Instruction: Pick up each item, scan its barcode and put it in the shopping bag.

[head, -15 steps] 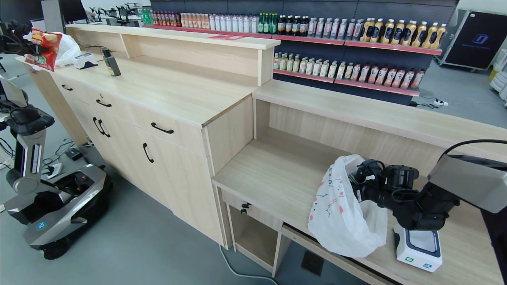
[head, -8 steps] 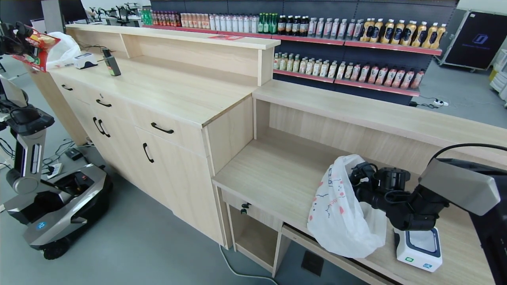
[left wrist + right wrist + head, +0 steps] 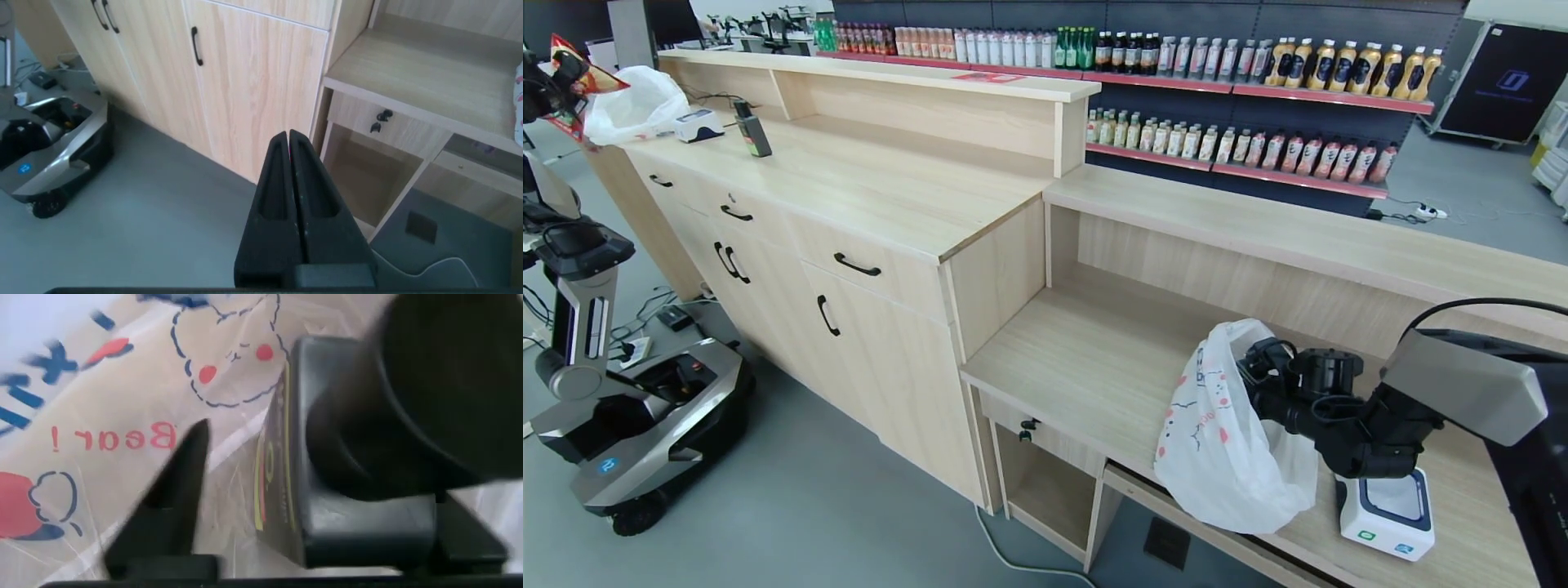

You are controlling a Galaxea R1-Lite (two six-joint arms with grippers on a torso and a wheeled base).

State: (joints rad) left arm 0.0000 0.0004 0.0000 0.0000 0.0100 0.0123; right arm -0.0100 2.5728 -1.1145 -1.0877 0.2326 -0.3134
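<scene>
The right gripper [image 3: 1252, 371] is at the mouth of the white shopping bag [image 3: 1217, 457], which sits slumped near the front edge of the low tabletop [image 3: 1086, 359]. In the right wrist view there is a dark square bottle with a strip of yellow and green print down one edge, inside the bag with printed plastic all around it. The gripper's jaws are apart: one finger [image 3: 163, 514] stands clear of the bottle with bag plastic showing in the gap (the other side is too dark and blurred to make out where it meets the bottle).

Just beside the bag, toward the robot's right, a white scanner [image 3: 1387, 514] with a dark window sits on the same tabletop, partly under the right arm.

The left gripper [image 3: 288, 139] hangs over the grey floor [image 3: 122, 220] in front of the pale wood cupboard doors [image 3: 253, 73], its two fingers pressed flat together with nothing between them.

Farther off, on the higher tabletop [image 3: 849, 188] to the left, there is another white bag [image 3: 637, 106], a second scanner [image 3: 698, 124] and a dark bottle [image 3: 753, 129] standing upright. Rows of bottles [image 3: 1258, 65] line the red-edged shelves behind.
</scene>
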